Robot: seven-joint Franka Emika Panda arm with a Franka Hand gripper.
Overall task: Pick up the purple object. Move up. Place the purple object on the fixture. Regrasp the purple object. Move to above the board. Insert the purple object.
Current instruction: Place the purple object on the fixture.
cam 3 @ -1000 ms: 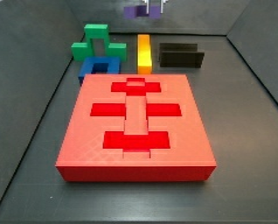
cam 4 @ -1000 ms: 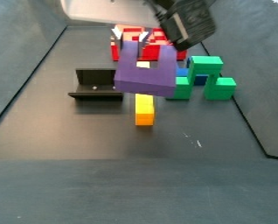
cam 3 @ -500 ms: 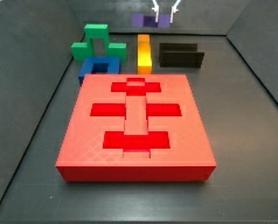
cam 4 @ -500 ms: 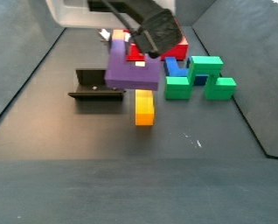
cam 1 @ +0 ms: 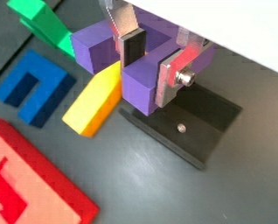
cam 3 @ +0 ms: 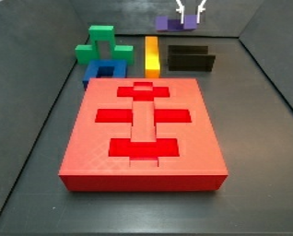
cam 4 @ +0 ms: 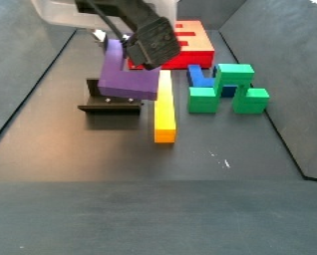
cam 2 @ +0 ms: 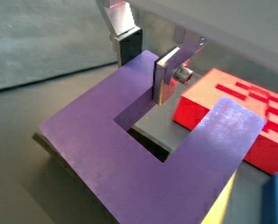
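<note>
— Where is the gripper [cam 1: 153, 54]?
— In a side view it sits at the top edge of the frame, right of centre, above the fixture [cam 3: 191, 59]. In a side view from the opposite end it hangs at upper left, over the fixture [cam 4: 111, 100].

— What are its fingers [cam 2: 166, 77] doing?
— They are pinching the purple object [cam 1: 135, 66]. In both wrist views one silver plate sits inside the U's slot and the other outside, with one prong clamped between them.

— And where is the purple object [cam 4: 127, 75]?
— Held off the floor, directly above the fixture; whether it touches the fixture cannot be told. In a wrist view the fixture [cam 1: 195, 121] shows as a dark plate just beneath the block.

— What lies nearby?
— The yellow bar [cam 4: 164, 109] lies on the floor just right of the fixture, the green block [cam 4: 228, 86] and blue block [cam 3: 105, 72] further over. The board [cam 3: 143, 134] fills the centre and lower part of a side view, well apart from the gripper.
</note>
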